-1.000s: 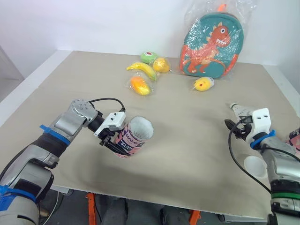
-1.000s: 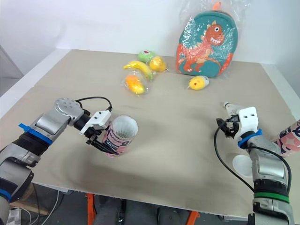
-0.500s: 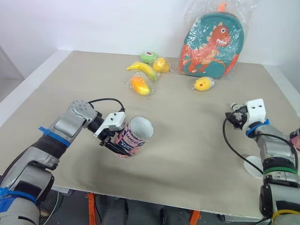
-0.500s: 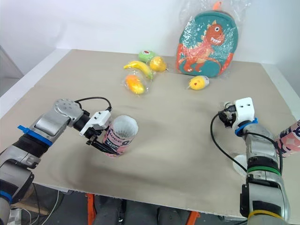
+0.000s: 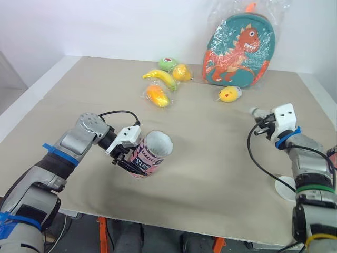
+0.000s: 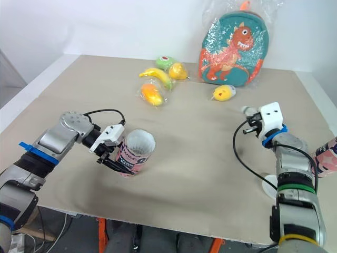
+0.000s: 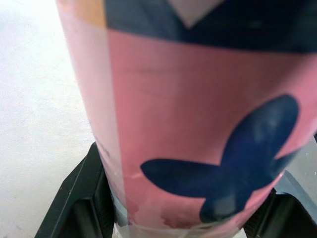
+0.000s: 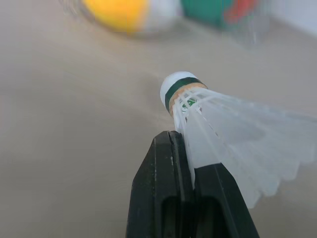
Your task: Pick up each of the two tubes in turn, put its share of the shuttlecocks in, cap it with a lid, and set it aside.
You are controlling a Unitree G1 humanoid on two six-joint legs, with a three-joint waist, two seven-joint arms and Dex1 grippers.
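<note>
1. The pink tube (image 5: 149, 153) is at the near left of the table (image 5: 210, 158), held tilted with its open mouth turned up and to the right. That probably offers the opening to the other arm. I cannot tell whether its base touches the table.
2. The left gripper (image 5: 130, 158) clamps the tube across its lower body, one black finger pressed on either side.
3. The shuttlecock (image 8: 218, 124) is at the right, well apart from the tube. Its cork points left toward the tube, which suits a cork-first entry.
4. The right gripper (image 8: 184, 158) has its fingers nearly together, pinching the feather skirt just behind the cork.
5. A white lid (image 5: 287, 188) lies at the near right edge, likely kept for capping.
6. A dinosaur backpack (image 5: 236, 50) and bagged toy fruit (image 5: 163, 81) sit at the far side.
</note>
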